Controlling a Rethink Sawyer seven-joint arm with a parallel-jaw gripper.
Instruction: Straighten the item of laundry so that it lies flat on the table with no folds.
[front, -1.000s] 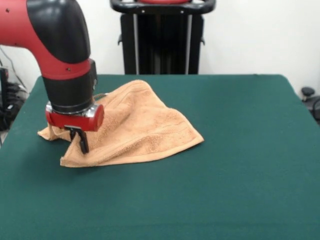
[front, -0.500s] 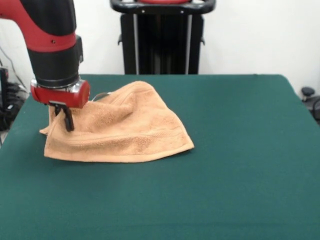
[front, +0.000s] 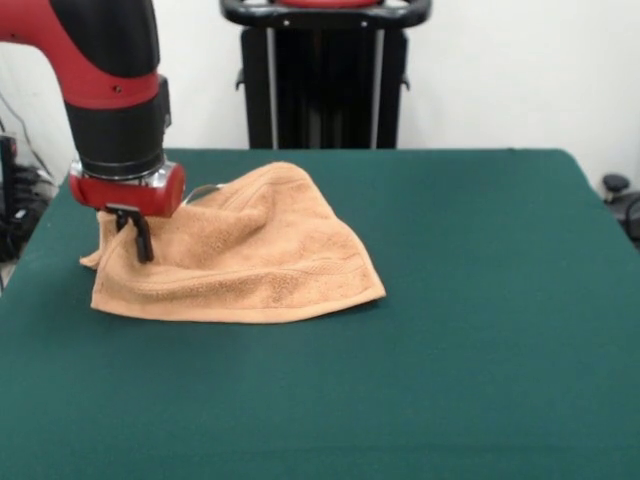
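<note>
The item of laundry (front: 255, 260), an orange-tan terry towel, lies rumpled on the left half of the green table (front: 480, 320). It is humped toward the back, and a woven band runs along its front edge. My gripper (front: 141, 243) stands over the towel's left end with its black fingers close together, pinching the cloth. That left corner is pulled up a little off the table behind the fingers. The towel's right corner lies flat, pointing to the right.
A black stand (front: 325, 75) rises behind the table's far edge. Cables and dark gear (front: 15, 210) sit off the left side, and a small dark object (front: 615, 185) sits off the right. The table's left edge is close to the gripper.
Since a second ago the gripper moved left and up, dragging the towel's left end with it and spreading the front edge. In the last half second it barely shifted.
</note>
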